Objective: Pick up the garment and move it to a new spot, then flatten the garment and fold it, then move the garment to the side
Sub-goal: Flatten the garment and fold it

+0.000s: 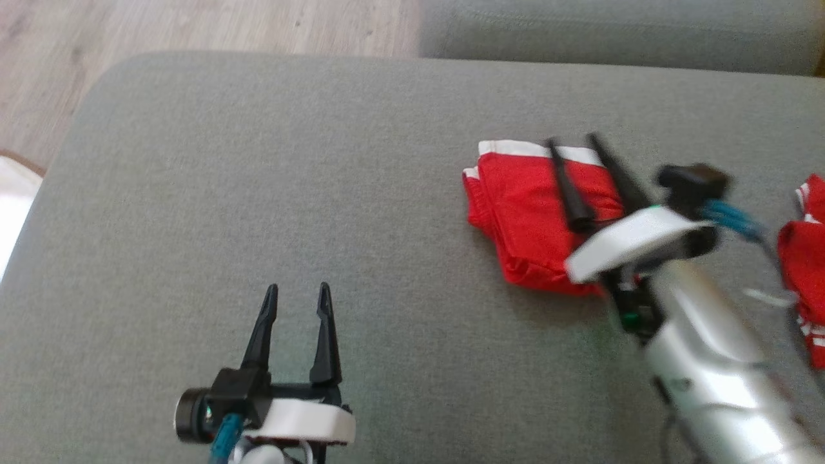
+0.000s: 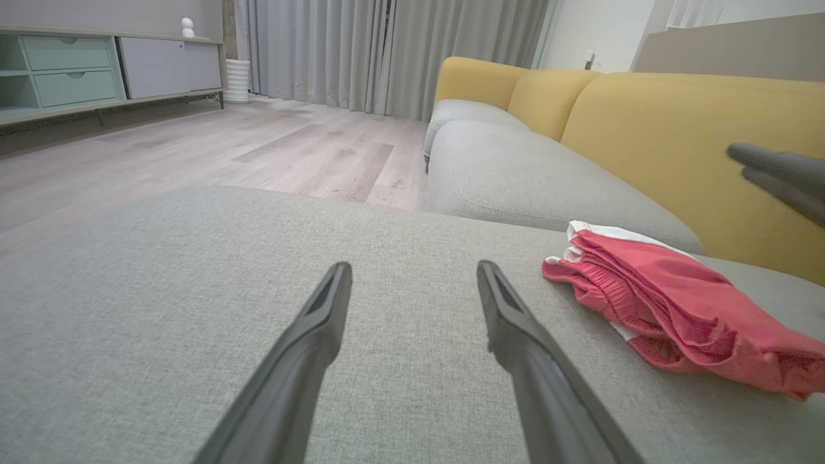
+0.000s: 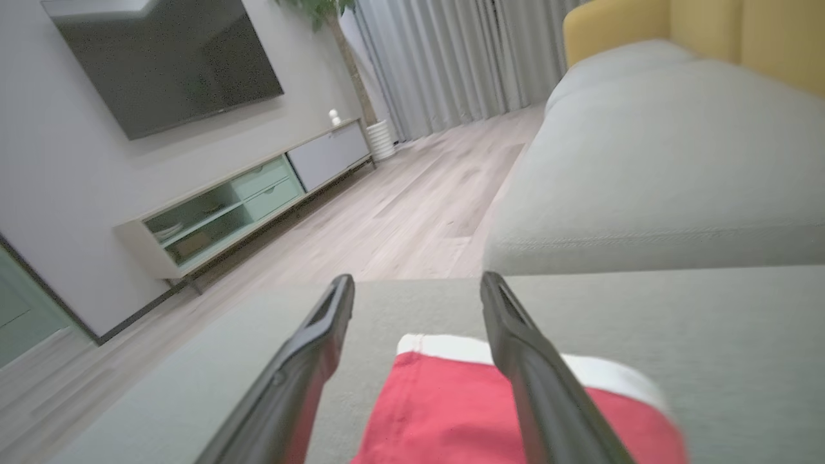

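Red shorts (image 1: 528, 212): folded, lying on grey cushion (image 1: 258, 161), likely their set-aside spot
Right gripper (image 1: 572, 138): fingers apart, empty, above shorts
Left gripper (image 1: 298, 287): wide, empty, parked clear

The grey seat cushion (image 1: 258, 161) is bare across its left and middle parts, so a gripper can pass freely there. The left gripper (image 1: 298, 288), fingers spread apart, stands over this bare area near the front edge.

The folded red garment (image 1: 522, 219) lies right of centre. The right gripper (image 1: 570, 138), fingers spread apart, and its forearm (image 1: 709, 361) stand over it and block approach from the front right.

A second red cloth (image 1: 802, 258) lies at the right edge, with a strip of bare cushion between the two. In the left wrist view, the yellow backrest (image 2: 677, 142) rises behind the garment. Beyond the cushion's far left corner lies wooden floor (image 1: 193, 26).
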Robot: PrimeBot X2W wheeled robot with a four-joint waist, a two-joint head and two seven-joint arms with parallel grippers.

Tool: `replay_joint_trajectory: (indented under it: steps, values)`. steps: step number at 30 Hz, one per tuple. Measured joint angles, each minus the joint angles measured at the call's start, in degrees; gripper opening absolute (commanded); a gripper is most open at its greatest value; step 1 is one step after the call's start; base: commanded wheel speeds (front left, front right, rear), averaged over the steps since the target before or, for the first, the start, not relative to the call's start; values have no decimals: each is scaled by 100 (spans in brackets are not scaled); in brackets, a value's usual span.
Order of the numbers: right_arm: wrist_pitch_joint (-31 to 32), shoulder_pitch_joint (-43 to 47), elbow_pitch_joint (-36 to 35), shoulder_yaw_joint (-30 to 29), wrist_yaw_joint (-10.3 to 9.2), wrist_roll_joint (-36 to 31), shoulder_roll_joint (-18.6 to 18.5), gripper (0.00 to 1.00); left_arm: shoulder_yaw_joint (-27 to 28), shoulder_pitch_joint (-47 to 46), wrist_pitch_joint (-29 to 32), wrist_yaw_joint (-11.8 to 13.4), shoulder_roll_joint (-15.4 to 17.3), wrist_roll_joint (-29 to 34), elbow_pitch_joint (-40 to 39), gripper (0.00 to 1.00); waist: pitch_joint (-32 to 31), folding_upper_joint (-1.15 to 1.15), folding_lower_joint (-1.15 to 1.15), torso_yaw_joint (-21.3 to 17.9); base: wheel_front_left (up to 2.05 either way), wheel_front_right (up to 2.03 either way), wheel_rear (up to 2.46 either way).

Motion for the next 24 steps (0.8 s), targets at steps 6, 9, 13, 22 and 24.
replay_joint_trajectory:
  steps: [6, 9, 13, 22, 24]
  values:
    - [-316, 928, -892, -875, 0, -231, -621, 100, 199, 289, 0, 56, 3, -9, -99, 100, -268, 0, 0, -196, 0, 0, 0]
    - [-374, 1591, -1214, -1193, 0, -526, -713, 100, 223, 426, 0, 55, 5, 9, -160, 100, -467, 0, 0, -311, 0, 0, 0]
    - [-375, 2375, -1972, -1552, 0, -989, -677, 100, 301, 634, -1, 66, 8, 135, -285, 100, -755, 0, -1, -452, 0, 0, 0]
    - [-383, 4055, -2638, -1965, 0, -1460, -305, 100, 279, 1225, 0, 92, 14, 468, -382, 100, -1178, 0, -2, -614, 0, 0, 0]
    - [-383, 4114, -2669, -2002, 0, -1506, -288, 100, 250, 1344, 0, 92, 21, 474, -398, 100, -1207, 0, -1, -636, 0, 0, 0]
